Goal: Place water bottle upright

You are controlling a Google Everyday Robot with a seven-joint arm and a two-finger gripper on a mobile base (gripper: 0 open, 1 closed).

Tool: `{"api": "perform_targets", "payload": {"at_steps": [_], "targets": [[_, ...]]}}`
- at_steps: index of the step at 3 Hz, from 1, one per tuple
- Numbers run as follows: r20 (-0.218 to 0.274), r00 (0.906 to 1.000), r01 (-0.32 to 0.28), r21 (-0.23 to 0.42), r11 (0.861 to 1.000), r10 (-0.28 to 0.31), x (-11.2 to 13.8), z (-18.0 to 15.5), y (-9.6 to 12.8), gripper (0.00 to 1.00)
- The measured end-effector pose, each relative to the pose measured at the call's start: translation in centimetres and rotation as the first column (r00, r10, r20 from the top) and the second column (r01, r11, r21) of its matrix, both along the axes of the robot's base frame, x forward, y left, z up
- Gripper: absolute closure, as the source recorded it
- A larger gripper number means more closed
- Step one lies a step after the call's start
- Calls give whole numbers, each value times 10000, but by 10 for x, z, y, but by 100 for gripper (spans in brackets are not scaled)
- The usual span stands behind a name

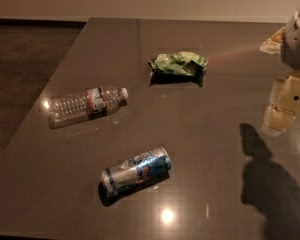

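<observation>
A: Position of the small clear ribbed plastic water bottle (85,105), the one with the white cap and the red-and-white label band?

B: On its side on the dark brown glossy table (205,144), toward the left edge. Its cap (123,92) points right and slightly away from the camera, and its base points left.

A: And the cream-coloured robot gripper (282,109)?

B: At the far right of the view, hanging above the table, with its dark shadow (270,179) on the surface below it. It is wide open. It is well apart from the water bottle, which lies across the table to its left, so it has no hold on it.

A: What else is on the table?

B: A crumpled green snack bag (179,64) lies farther back, near the middle. A dented blue-and-silver drink can (136,171) lies on its side, nearer the camera than the bottle. Neither touches the bottle.
</observation>
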State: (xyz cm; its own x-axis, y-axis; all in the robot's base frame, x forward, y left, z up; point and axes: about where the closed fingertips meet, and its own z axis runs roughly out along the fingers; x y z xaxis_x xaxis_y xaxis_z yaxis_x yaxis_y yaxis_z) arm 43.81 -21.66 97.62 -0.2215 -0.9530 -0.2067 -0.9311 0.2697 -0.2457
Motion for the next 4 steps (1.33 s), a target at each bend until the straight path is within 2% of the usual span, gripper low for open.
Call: {"api": "perform_targets", "payload": {"at_steps": [1, 3, 4], "targets": [[2, 10000, 0, 0, 10000, 0, 0, 0, 0, 0], [24, 9979, -645, 124, 9978, 645, 22, -3, 21, 0], [61, 9887, -1498, 313, 9882, 1497, 64, -14, 59, 0]]}}
